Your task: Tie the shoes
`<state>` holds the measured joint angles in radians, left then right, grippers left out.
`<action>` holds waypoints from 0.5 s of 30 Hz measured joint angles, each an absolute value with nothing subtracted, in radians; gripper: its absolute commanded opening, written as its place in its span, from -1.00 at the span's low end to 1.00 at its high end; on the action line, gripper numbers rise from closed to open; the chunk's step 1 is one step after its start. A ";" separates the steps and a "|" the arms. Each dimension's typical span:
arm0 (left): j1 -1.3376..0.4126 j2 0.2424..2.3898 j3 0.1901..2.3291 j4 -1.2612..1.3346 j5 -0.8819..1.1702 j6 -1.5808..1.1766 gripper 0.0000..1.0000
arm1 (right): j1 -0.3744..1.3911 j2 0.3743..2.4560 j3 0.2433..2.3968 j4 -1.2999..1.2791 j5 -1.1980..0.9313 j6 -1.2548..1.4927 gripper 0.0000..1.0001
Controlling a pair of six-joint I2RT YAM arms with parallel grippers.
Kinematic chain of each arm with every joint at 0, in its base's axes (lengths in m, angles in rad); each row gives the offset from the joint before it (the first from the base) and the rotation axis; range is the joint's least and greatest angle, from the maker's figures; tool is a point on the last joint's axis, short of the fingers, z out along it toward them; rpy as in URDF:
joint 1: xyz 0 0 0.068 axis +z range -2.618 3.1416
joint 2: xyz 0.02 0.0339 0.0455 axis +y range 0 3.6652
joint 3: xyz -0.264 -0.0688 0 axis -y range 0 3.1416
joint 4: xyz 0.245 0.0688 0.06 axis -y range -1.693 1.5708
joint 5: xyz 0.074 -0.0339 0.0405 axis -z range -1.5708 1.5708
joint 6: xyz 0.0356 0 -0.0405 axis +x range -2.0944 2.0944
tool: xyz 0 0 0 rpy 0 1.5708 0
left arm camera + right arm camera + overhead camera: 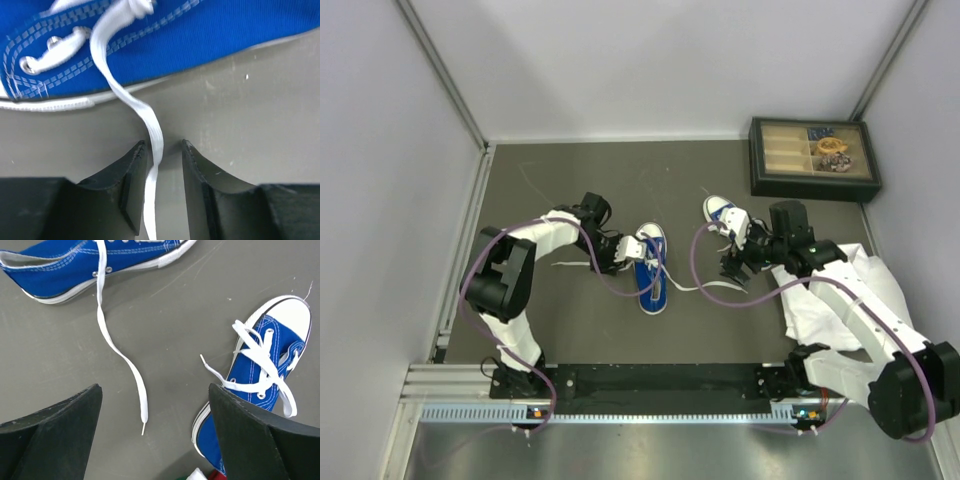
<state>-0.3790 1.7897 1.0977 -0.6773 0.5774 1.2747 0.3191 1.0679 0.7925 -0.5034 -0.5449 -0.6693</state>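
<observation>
Two blue sneakers with white toe caps lie on the dark table. One shoe (651,272) is in the middle, the other shoe (723,214) is to its right. My left gripper (623,250) is at the left side of the middle shoe (165,35). It (162,145) is closing, and that shoe's white lace (152,127) runs loosely between its fingers, unclamped. My right gripper (732,265) is wide open (155,388) above the table. A loose lace end (143,412) of the middle shoe (65,265) lies between its fingers. The right shoe (267,375) is beside its right finger.
A dark compartment box (813,158) with small items stands at the back right. A white cloth (840,300) lies under my right arm. Grey walls close in the table on the left, back and right.
</observation>
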 measured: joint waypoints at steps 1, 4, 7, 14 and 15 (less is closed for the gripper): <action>-0.385 1.791 1.100 -0.672 0.578 1.269 -0.30 | 0.319 1.073 0.793 -0.503 -0.540 -0.669 0.69; -0.399 1.793 1.100 -0.653 0.578 1.254 -0.39 | 0.319 1.089 0.792 -0.507 -0.522 -0.670 0.64; -0.408 1.794 1.100 -0.635 0.578 1.241 -0.95 | 0.319 1.098 0.790 -0.510 -0.505 -0.672 0.60; -0.393 1.795 1.100 -0.607 0.611 1.175 -1.00 | 0.318 1.144 0.780 -0.517 -0.477 -0.704 0.24; -0.381 1.792 1.099 -0.602 0.628 1.160 -1.00 | 0.318 1.161 0.780 -0.519 -0.477 -0.708 0.19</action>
